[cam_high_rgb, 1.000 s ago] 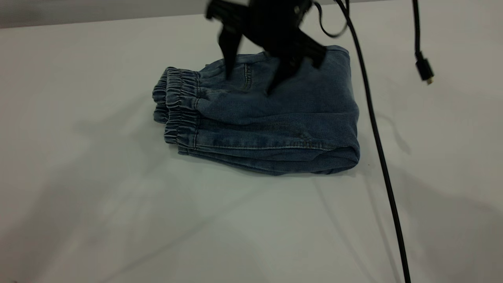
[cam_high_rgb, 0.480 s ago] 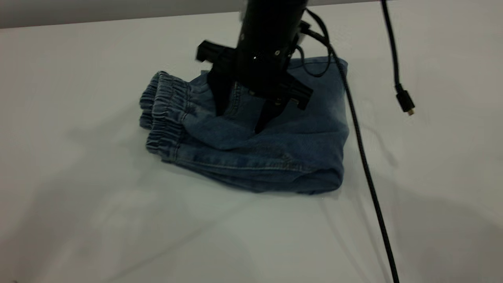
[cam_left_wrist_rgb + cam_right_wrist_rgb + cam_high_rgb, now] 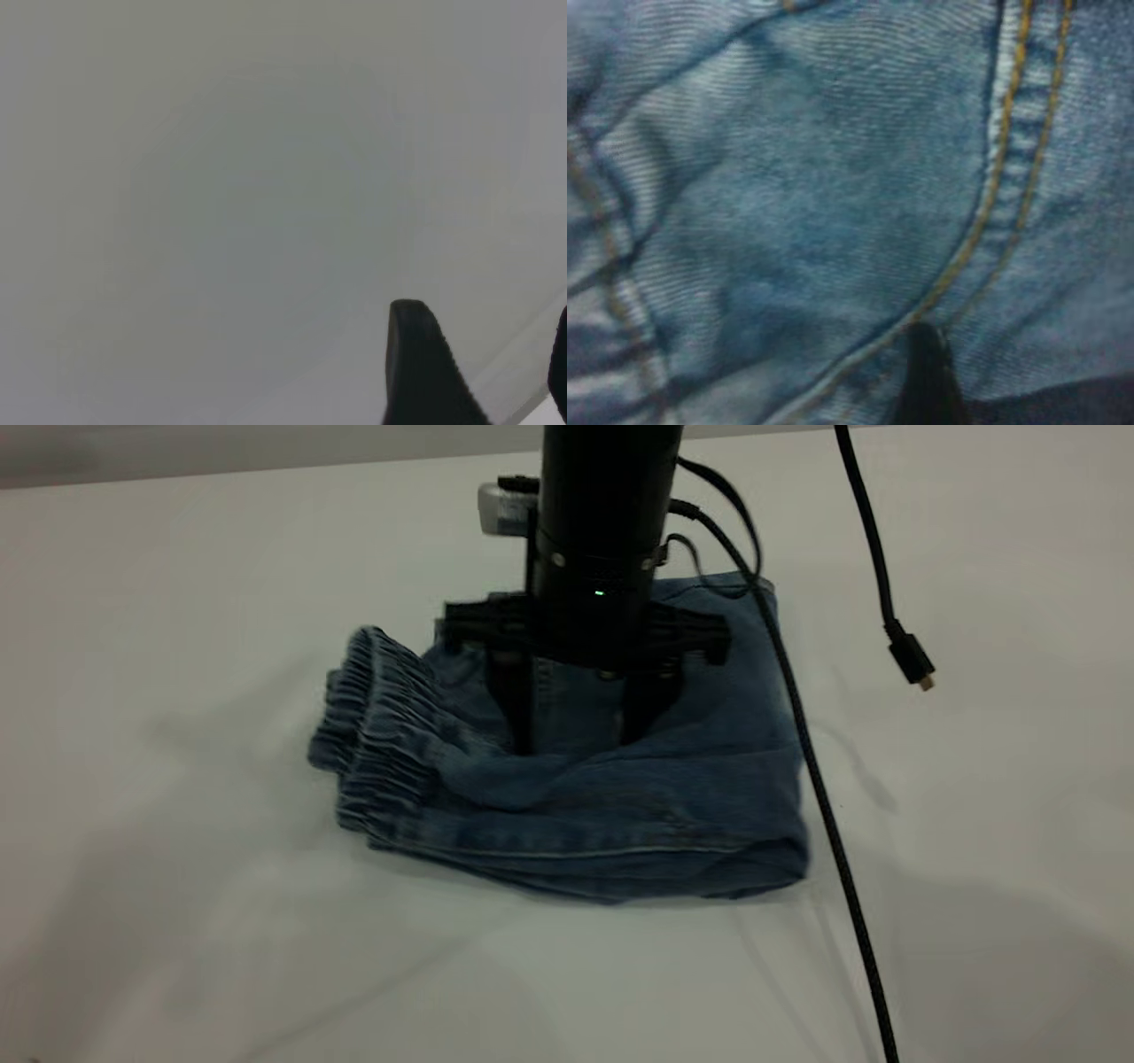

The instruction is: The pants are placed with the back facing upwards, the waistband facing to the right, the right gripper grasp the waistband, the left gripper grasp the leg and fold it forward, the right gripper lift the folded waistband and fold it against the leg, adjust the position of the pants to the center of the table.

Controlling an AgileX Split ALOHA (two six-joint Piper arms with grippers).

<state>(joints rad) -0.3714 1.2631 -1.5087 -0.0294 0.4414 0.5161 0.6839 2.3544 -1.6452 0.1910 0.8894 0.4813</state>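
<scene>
The pants (image 3: 673, 797) lie folded in a compact denim bundle on the white table (image 3: 177, 602). The gathered waistband (image 3: 372, 726) is stacked at the bundle's left end. My right gripper (image 3: 578, 742) stands upright over the bundle, open, with both fingertips pressed down into the denim behind a bunched ridge of cloth. The right wrist view is filled with denim and orange seam stitching (image 3: 983, 212), with one dark fingertip (image 3: 926, 372) resting on it. The printed leg is hidden inside the fold. My left gripper (image 3: 485, 336) is open over bare table, away from the pants.
A black cable (image 3: 824, 779) runs from the right arm down across the pants' right edge to the table's front. A second cable ends in a loose plug (image 3: 912, 662) hanging at the right. Bare table surrounds the bundle.
The right gripper has come down from above the bundle, turned square and pressed into the denim. The pants have slid toward the table's front, and the cloth bunches at the fingertips.
</scene>
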